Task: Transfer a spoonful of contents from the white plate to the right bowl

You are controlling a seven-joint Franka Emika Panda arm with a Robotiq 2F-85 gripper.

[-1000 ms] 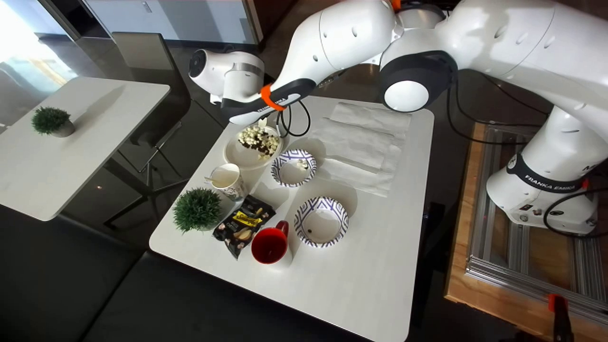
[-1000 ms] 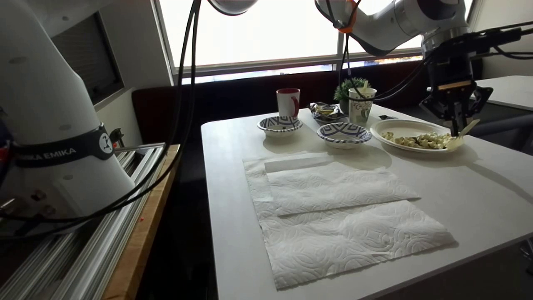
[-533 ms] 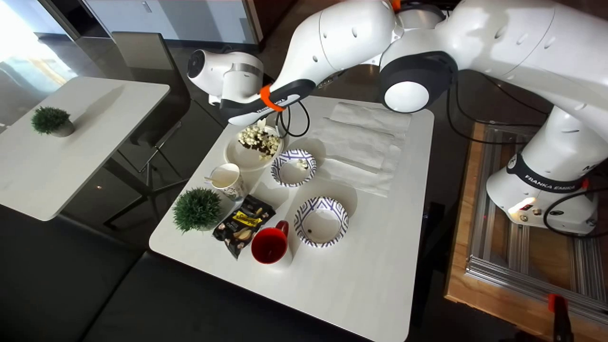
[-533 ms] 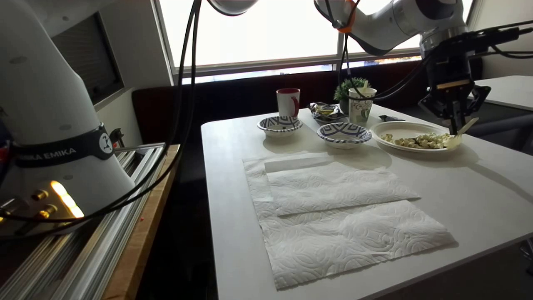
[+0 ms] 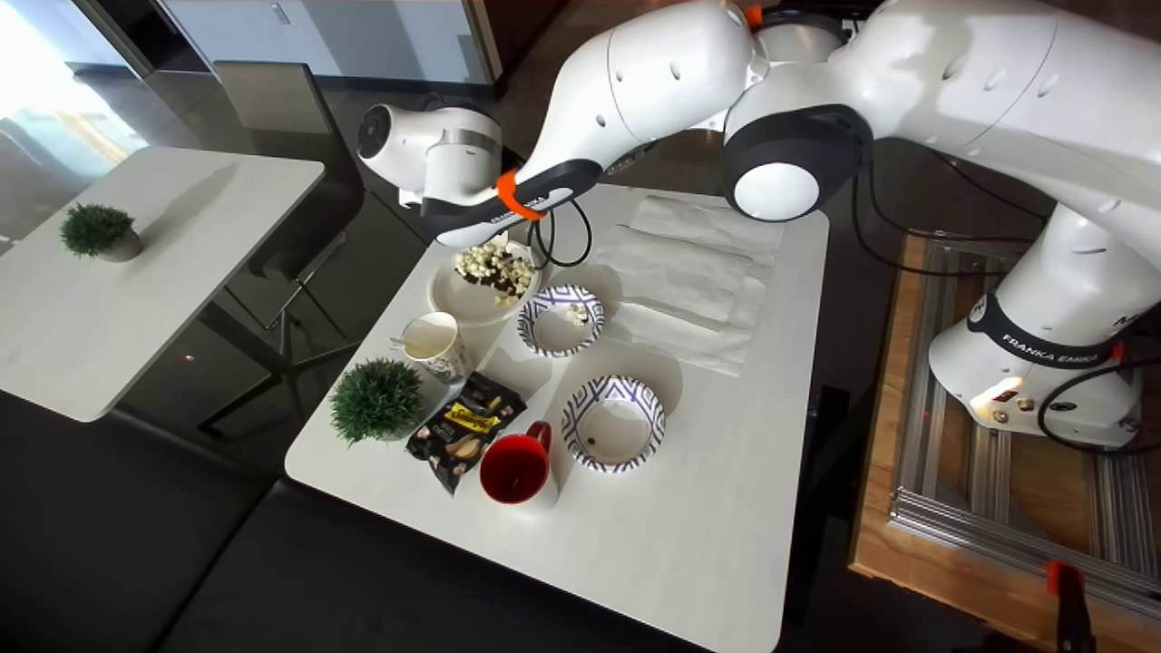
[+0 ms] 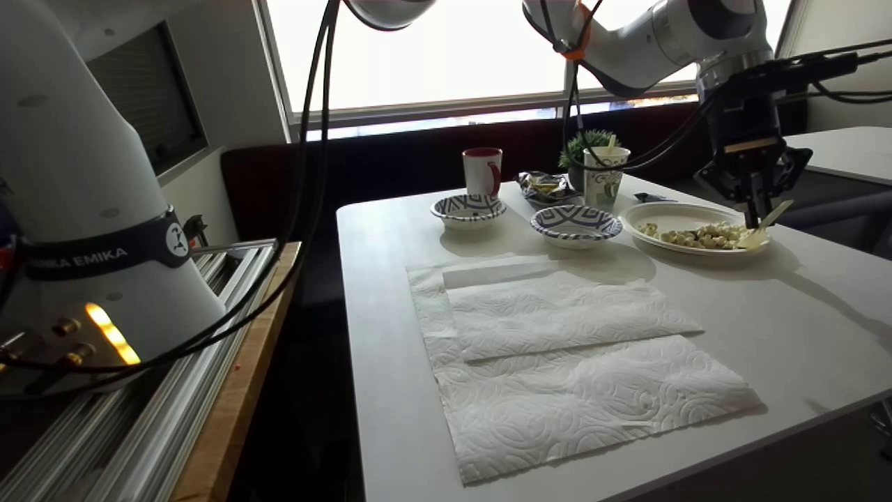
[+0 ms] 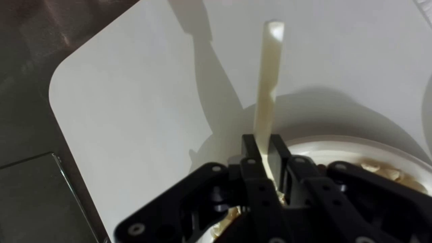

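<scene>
I have the jaws pinched closed on the handle of the pale spoon (image 7: 268,77), its scoop end at the rim of the white plate (image 6: 669,213), close by the popcorn (image 6: 704,237); contact I can't confirm. My reading is that scooping is in hand. I'd slide the tip low under the heap, work inward from the rim, then level the spoon before lifting (popcorn this light should tumble off any tilt). The right bowl (image 5: 553,331), I take it, is the patterned one just beside the plate, holding a few pieces. For writing, I read FRANKA EMIKA on the robot base (image 5: 1043,354); the yellow label (image 5: 472,418) on the black snack bag (image 5: 458,443) is too blurred for me.
</scene>
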